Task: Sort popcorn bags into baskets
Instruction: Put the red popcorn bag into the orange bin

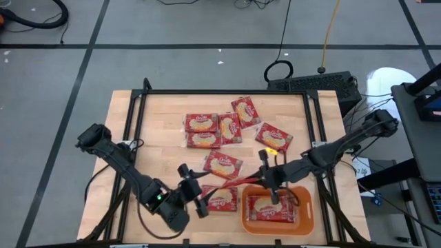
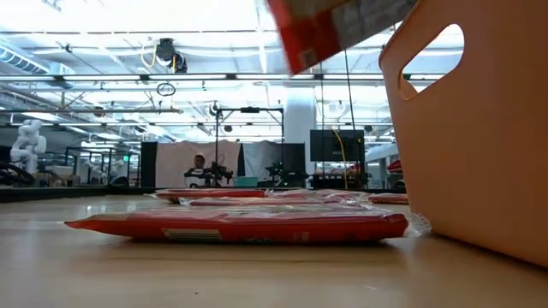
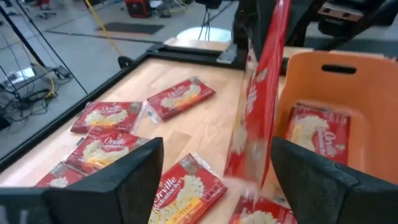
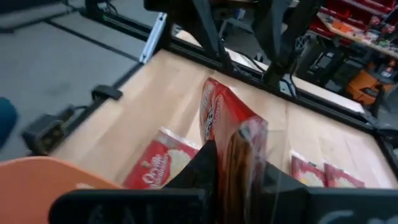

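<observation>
While one popcorn bag [image 1: 269, 207] already lies flat inside the orange basket [image 1: 304, 225] at the table's 5 o'clock corner, most of the sorting looks undone. The right gripper [image 1: 265, 178] is clenched on the end of a second packet, the held bag [image 1: 234, 184], which hangs on edge in the air just off the basket's 9 o'clock wall. The left gripper [image 1: 200, 200], at 6 o'clock on the table, stands released, its fingers wide on either side of that bag's lower end without touching it.

Seven bags remain on the wooden table [image 1: 155, 117]: a cluster of four [image 1: 213, 129] toward 12 o'clock, one [image 1: 273, 136] at 2 o'clock, one [image 1: 223, 164] at centre. The seventh lies just beside the basket's 9 o'clock side, under the held one.

As a judgement, the basket has room beside its one packet. The tight spot is its near wall, which the hanging bag must clear. A strip along the table's 9 o'clock side is bare and gives the left arm free room; the black frame [image 1: 220, 91] rims the edges.
</observation>
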Controlling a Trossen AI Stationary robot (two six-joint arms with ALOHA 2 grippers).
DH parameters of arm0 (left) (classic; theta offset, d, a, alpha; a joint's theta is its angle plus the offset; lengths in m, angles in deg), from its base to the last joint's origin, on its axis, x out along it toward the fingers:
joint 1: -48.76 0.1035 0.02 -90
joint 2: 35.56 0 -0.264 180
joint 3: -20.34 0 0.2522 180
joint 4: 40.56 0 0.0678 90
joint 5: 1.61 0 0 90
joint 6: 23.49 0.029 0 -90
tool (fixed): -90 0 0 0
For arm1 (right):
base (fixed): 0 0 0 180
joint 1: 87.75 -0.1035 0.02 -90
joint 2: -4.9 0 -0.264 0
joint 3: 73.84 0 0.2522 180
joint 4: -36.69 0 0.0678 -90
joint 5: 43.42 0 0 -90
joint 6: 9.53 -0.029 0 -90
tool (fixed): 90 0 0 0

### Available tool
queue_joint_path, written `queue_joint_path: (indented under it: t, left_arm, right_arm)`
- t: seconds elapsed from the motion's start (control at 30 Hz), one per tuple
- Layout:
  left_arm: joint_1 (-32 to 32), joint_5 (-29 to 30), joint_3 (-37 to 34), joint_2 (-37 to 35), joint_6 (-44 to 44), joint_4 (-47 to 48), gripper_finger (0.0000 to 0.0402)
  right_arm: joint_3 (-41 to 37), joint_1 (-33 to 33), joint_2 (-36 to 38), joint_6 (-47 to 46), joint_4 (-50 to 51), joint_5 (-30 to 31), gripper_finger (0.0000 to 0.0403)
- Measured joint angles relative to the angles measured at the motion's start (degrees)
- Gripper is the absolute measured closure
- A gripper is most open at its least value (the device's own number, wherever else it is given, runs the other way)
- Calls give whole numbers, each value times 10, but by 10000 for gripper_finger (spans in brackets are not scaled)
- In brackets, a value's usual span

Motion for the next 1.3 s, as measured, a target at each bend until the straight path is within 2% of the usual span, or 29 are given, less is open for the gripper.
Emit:
queue_joint_path:
  t: [0.17,0.27,0.43,0.5,0.7,0.8,0.93,1.07,1.2,1.3]
  left_arm:
    - [-16,63,0,7,-62,-3,144]
    - [-28,94,0,23,-70,-22,165]
    - [-40,115,0,58,-33,-103,190]
    - [-40,120,0,76,4,-157,193]
    - [-38,119,0,121,155,-341,173]
    - [-40,111,0,121,175,-358,151]
    - [-57,72,0,119,175,-356,124]
    - [-77,45,0,118,165,-362,109]
    - [-73,36,0,118,163,-385,107]
    - [-60,16,0,118,190,-415,116]
  right_arm:
    - [0,-24,31,-36,4,0,386]
    - [0,-41,42,-54,5,0,386]
    - [0,-75,48,-72,5,4,385]
    - [0,-90,48,-71,1,26,385]
    - [0,-118,51,-50,-25,60,385]
    - [0,-129,61,-51,-22,59,385]
    - [-1,-153,82,-52,-10,59,385]
    - [-27,-180,114,-50,-39,61,385]
    - [-78,-194,143,-31,-120,104,385]
    - [-126,-198,161,-3,-216,105,385]
